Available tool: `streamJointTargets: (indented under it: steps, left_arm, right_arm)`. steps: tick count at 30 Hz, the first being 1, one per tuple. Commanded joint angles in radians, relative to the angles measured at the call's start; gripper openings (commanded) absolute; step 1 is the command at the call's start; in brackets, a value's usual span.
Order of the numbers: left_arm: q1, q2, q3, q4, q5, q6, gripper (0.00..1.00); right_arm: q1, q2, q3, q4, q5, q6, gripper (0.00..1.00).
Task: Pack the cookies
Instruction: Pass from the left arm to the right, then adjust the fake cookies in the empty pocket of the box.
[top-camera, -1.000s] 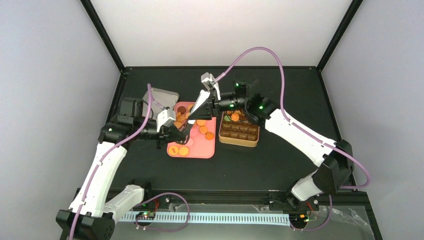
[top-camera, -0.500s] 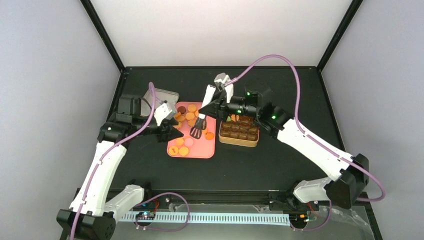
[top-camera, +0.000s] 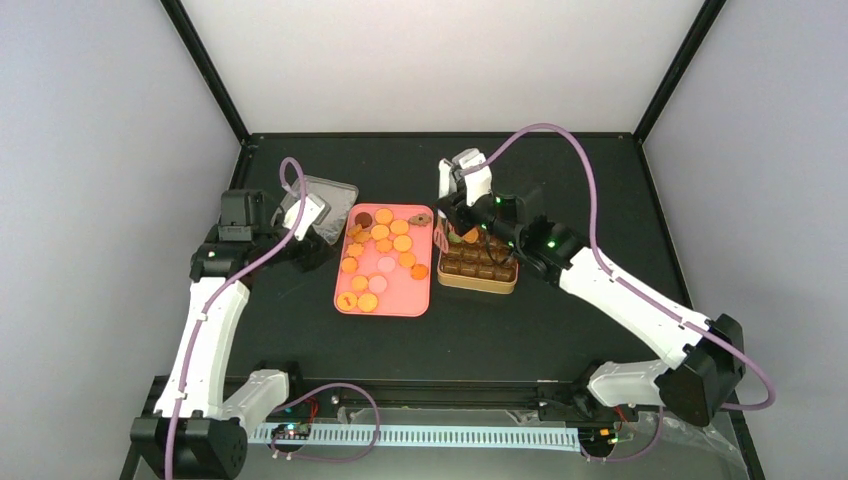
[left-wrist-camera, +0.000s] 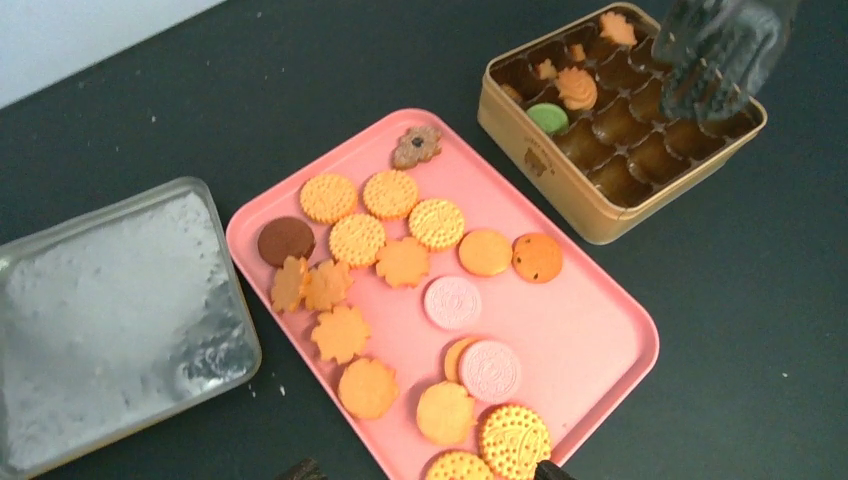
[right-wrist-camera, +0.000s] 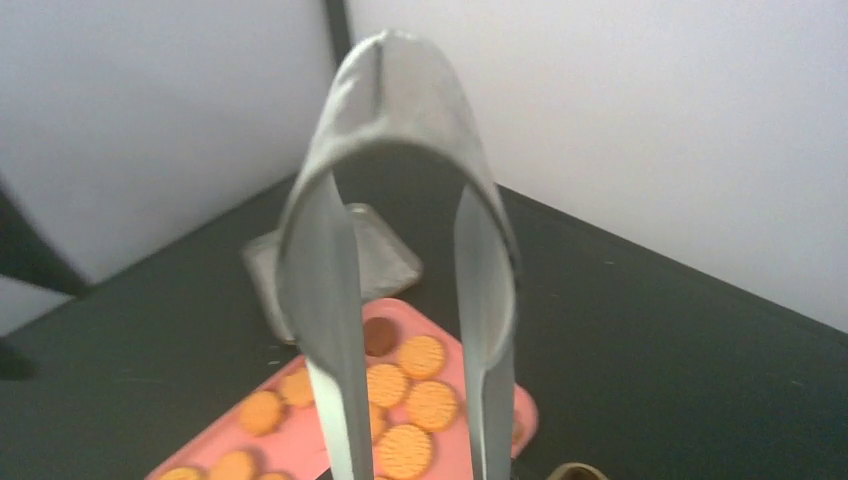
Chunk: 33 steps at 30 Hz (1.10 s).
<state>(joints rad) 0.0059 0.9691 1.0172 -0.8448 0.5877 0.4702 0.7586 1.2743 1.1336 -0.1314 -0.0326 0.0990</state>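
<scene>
The black table (top-camera: 560, 170) carries the pink tray (left-wrist-camera: 590, 340) near its middle. A silvery lid (left-wrist-camera: 110, 300) lies just beside the tray's far-left corner, and the gold tin (left-wrist-camera: 540, 165) stands to the tray's right. The left gripper (left-wrist-camera: 424, 468) hangs at the tray's left side, its 2 fingers spread with nothing between them. The right gripper (top-camera: 455, 205), just right of the tray's far-right corner, clamps metal tongs (right-wrist-camera: 330, 250). Most cookies (left-wrist-camera: 357, 240) lie on the tray. A few, 1 of them green, sit in the tin's far cups.
</scene>
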Motion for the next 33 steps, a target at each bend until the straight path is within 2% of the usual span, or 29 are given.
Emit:
streamJointTargets:
  steps: [1,12,24,33]
  left_arm:
    - [0.032,-0.021,-0.027,0.01,-0.025,0.021,0.56]
    - [0.113,-0.03,-0.068,-0.009,-0.017,0.068,0.55]
    - [0.175,-0.026,-0.085,-0.008,0.014,0.088,0.55]
    - [0.178,-0.037,-0.101,0.001,0.016,0.088,0.55]
  right_arm:
    - [-0.012,0.034,-0.011,0.086,0.239,-0.084,0.37]
    - [-0.044,0.186,-0.008,0.291,0.461,-0.151,0.37]
    - [-0.077,0.287,-0.027,0.36,0.459,-0.141,0.35]
    - [-0.076,0.231,-0.116,0.326,0.418,-0.108,0.35]
